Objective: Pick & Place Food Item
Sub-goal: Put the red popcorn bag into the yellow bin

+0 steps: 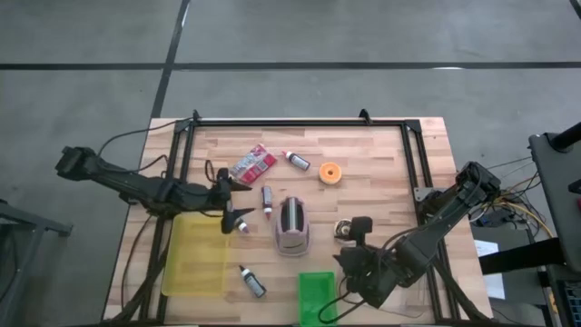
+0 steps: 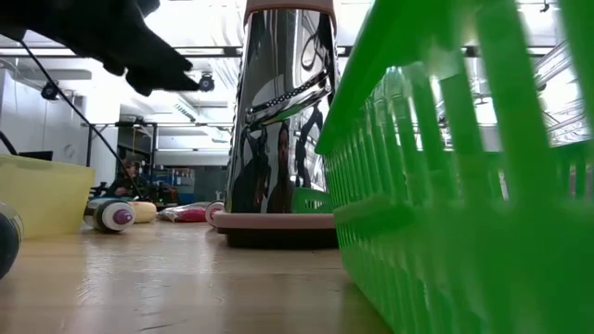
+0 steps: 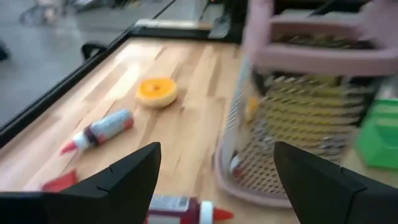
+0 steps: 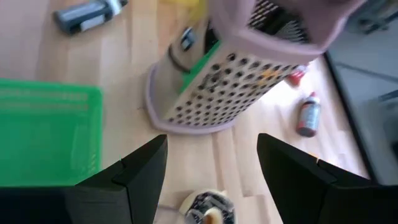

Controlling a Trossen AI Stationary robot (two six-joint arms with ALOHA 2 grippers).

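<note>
The likeliest food item, a round orange piece (image 1: 329,173) that looks like a doughnut or citrus slice, lies flat on the wooden table (image 1: 381,154) toward the far side; being round, it has no long axis and points nowhere in particular. Just left of it in the high view a small bottle with a red tip (image 1: 297,161) lies slanted, and farther left a red and white packet (image 1: 252,164) lies on a diagonal. A second small bottle (image 1: 267,201) lies with its long axis running from far to near, between the packet and the box grater (image 1: 292,225), which stands upright at the middle of the table with pink rims at top and base. The left gripper (image 1: 238,202) hangs above the table just left of that bottle and beside the yellow bin (image 1: 195,256), its fingers (image 3: 121,180) spread wide with nothing between them; another small bottle (image 1: 241,225) lies right by it. The yellow bin appears empty. A dark bottle (image 1: 251,282) lies slanted between the yellow bin and the green basket (image 1: 318,296) at the near edge, whose contents cannot be told. The right gripper (image 1: 356,238) hovers right of the grater, jaws partly open and holding nothing, directly over a small dark and cream item (image 4: 207,210).
</note>
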